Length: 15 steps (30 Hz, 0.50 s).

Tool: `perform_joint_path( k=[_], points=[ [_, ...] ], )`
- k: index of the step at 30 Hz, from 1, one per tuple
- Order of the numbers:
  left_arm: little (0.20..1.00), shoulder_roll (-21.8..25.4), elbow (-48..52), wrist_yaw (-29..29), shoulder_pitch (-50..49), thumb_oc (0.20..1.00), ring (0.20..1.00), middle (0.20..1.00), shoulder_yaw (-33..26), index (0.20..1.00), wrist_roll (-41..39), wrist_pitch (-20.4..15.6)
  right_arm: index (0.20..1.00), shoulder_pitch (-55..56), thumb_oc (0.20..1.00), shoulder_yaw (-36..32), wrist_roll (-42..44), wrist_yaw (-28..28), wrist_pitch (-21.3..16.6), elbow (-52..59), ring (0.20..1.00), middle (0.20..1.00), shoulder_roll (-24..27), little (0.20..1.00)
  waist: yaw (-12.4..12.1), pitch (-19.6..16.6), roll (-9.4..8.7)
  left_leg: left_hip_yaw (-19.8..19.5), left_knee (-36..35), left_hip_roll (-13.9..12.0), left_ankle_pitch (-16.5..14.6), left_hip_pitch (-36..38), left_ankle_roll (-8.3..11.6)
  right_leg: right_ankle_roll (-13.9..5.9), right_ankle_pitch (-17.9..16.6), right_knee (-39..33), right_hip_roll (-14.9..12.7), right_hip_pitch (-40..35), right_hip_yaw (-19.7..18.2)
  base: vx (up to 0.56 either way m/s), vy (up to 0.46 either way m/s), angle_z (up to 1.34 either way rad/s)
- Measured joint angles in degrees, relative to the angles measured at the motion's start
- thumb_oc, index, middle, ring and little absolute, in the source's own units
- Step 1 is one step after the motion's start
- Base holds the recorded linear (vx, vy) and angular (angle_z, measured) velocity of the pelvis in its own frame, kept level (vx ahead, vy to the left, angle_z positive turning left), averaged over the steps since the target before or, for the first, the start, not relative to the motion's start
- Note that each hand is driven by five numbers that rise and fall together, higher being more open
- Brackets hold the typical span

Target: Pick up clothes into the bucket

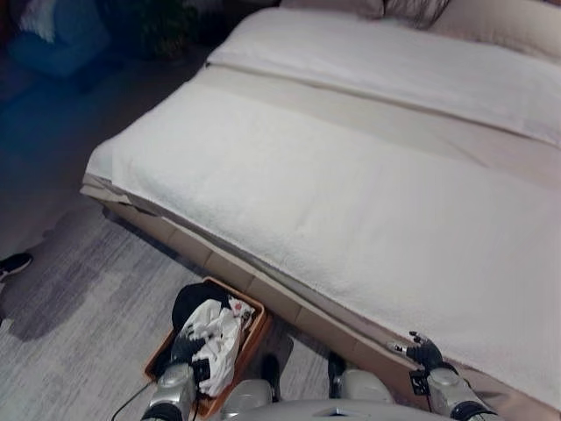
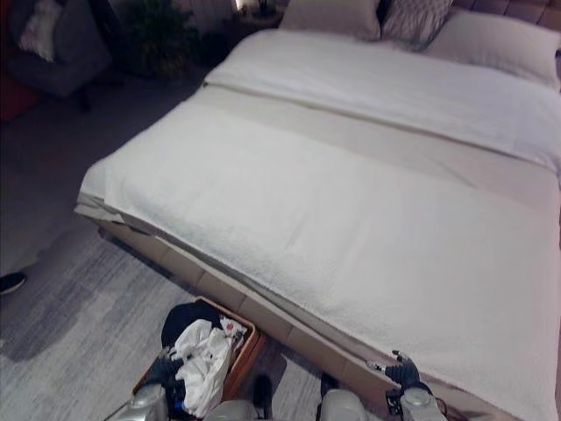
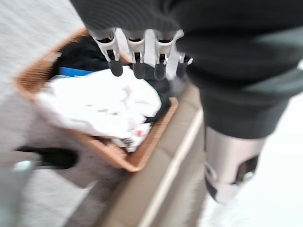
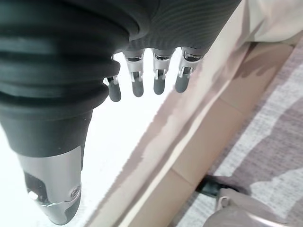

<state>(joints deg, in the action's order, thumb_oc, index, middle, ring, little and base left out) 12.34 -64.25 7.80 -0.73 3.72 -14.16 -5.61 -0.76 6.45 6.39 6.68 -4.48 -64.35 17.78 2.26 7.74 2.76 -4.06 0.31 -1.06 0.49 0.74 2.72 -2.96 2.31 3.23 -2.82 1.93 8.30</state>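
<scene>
Beside the bed [image 1: 351, 202], the brown basket [image 1: 254, 329] held white clothes [image 1: 215, 338]; left hand [image 3: 137, 56] hung above it and right hand [image 4: 151, 71] by the bed edge, both relaxed, empty.

Bed [image 1: 368, 175] spans centre and right, running away from robot. Pillows [image 2: 368, 17] at far end. Basket [image 1: 255, 326] on floor, just beside bed's near edge, at lower left. Clothes [image 1: 215, 338] piled in basket, one piece draped over rim. Left hand [image 1: 187, 349] over basket. Right hand [image 1: 427, 353] at bed's near edge, lower right. Chair [image 2: 57, 44] far left, well apart. Shoe [image 1: 13, 262] on floor at left edge.
</scene>
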Motion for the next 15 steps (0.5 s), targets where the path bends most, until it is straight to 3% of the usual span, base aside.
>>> perform_joint_path(
  k=[5,15],
  points=[
    [1.000,-0.2,-3.4,-2.3,-1.9,1.000,1.000,1.000,4.2,1.000,8.3,1.6,1.000,0.1,1.000,0.0,0.5,-2.5,1.2,-3.0,1.000,1.000,-0.7,1.000,-0.1,-2.1,-0.56,0.2,-0.3,-0.6,-0.6,1.8,-0.36,0.72,0.4,-0.3,0.6,-1.7,0.0,0.07,-0.029,-0.01],
    [1.000,-1.6,-5.1,-3.3,-3.1,1.000,1.000,1.000,4.3,1.000,10.8,2.6,1.000,3.1,1.000,0.0,1.0,-3.4,1.5,-2.8,1.000,1.000,-1.4,1.000,-0.1,-4.5,-0.28,0.0,-1.2,-0.9,-0.9,2.7,-0.65,0.93,0.5,-0.3,0.9,-2.7,0.0,0.01,-0.006,0.00]
  ],
)
